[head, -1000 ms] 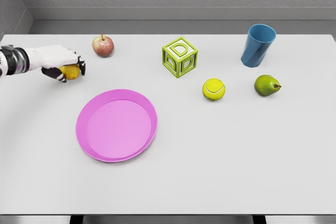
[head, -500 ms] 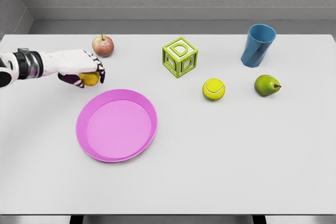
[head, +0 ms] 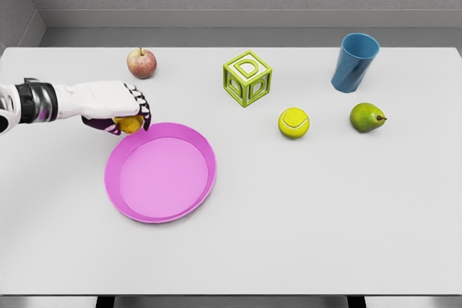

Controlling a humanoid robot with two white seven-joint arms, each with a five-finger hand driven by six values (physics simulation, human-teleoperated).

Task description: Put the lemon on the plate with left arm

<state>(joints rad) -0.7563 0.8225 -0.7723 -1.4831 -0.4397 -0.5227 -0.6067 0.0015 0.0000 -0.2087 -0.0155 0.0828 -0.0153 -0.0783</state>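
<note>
Head view of the white tabletop (head: 289, 236). The left hand (head: 115, 106), its arm entering from 9 o'clock, has its fingers (head: 142, 108) curled around the lemon (head: 130, 125), of which only a yellow patch shows beneath the palm. Hand and lemon sit at the 11 o'clock edge of the pink plate (head: 160, 172), overlapping its rim in this view; whether the lemon touches the plate cannot be told. A red apple (head: 141, 63) lies at 12 o'clock from the hand, apart from it. A green letter block (head: 247, 78) stands near the tabletop's centre-rear. A tennis ball (head: 294, 122) lies at 4 o'clock from the block, a green pear (head: 367, 117) at 3 o'clock from the ball, and a blue cup (head: 355, 62) at 12 o'clock from the pear.
</note>
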